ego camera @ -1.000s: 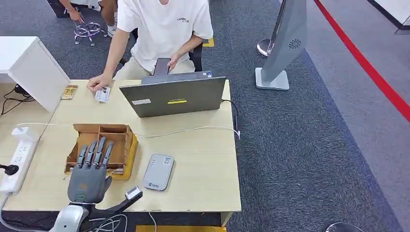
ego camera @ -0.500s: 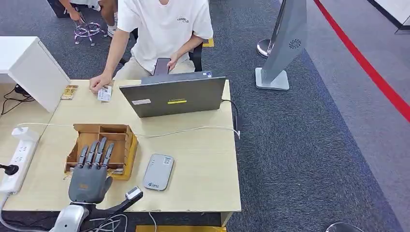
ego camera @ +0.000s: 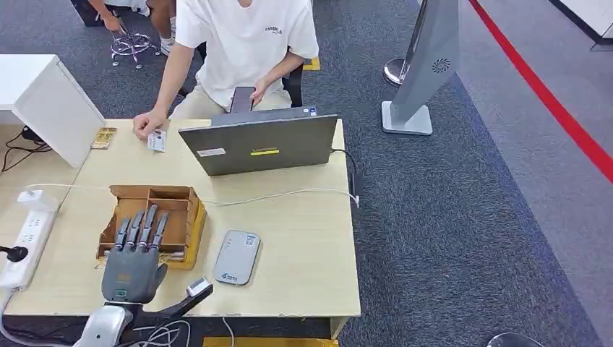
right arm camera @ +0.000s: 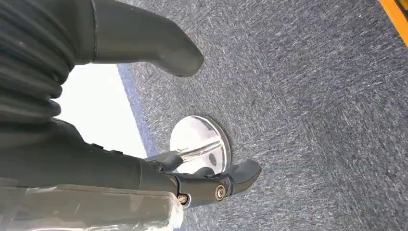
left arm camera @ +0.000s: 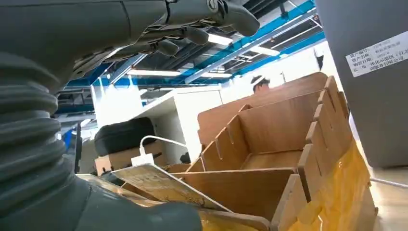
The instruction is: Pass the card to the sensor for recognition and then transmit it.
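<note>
Well apart — card [ego camera: 156, 141] from left hand [ego camera: 134, 259].

Left arm: coming up from below at the table's near left corner, silver forearm showing.
Left hand [ego camera: 134, 260]: hovering palm down, fingers [ego camera: 147, 225] lying straight, slightly spread, pointing away from the robot, holding nothing.
Left thumb: sticking out sideways.
Right hand [right arm camera: 144, 159]: hanging over carpet, fingers gently curling, apart, gripping nothing.

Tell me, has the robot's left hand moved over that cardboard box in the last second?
No. The left hand hovers with its fingertips over the near compartments of the cardboard box, as before.
</note>
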Controlling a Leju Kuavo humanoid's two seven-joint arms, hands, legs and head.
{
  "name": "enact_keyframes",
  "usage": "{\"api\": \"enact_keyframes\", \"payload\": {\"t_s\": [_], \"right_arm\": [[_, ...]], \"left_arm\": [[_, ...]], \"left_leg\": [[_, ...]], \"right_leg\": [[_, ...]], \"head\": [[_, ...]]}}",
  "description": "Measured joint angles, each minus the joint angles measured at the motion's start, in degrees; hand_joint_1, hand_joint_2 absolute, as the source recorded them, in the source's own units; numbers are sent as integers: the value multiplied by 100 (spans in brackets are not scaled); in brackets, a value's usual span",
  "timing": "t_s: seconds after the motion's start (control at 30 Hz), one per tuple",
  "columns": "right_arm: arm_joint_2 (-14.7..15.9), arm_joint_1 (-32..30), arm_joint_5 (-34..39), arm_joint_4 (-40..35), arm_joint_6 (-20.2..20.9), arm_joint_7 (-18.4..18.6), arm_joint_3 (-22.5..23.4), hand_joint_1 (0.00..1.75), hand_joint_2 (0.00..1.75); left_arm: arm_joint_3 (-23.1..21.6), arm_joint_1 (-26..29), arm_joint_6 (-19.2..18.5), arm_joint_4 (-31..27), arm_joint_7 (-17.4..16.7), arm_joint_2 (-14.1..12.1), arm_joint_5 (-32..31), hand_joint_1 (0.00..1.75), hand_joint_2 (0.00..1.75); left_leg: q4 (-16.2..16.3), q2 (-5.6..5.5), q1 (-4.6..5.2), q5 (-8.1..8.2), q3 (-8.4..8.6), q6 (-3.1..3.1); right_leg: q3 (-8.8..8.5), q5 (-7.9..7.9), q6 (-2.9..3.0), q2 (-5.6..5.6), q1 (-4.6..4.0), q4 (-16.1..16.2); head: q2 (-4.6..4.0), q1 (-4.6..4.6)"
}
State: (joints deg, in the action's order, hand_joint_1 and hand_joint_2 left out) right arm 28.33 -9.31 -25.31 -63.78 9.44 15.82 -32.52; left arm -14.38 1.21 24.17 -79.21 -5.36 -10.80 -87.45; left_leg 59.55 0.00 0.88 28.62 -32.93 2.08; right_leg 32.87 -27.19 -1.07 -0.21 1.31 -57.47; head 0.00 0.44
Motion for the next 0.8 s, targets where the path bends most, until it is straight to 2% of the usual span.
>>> {"api": "enact_keyframes", "payload": {"t_s": [0.8], "right_arm": [[-2,33,-31,26,59,-33,-31,0,175]], "left_arm": [[72,-75,-22,55,-22,57,-15,0,175]], "left_leg": [[0,0,0,0,0,0]], "right_leg": [[0,0,0,0,0,0]], "head": [[0,2]]}}
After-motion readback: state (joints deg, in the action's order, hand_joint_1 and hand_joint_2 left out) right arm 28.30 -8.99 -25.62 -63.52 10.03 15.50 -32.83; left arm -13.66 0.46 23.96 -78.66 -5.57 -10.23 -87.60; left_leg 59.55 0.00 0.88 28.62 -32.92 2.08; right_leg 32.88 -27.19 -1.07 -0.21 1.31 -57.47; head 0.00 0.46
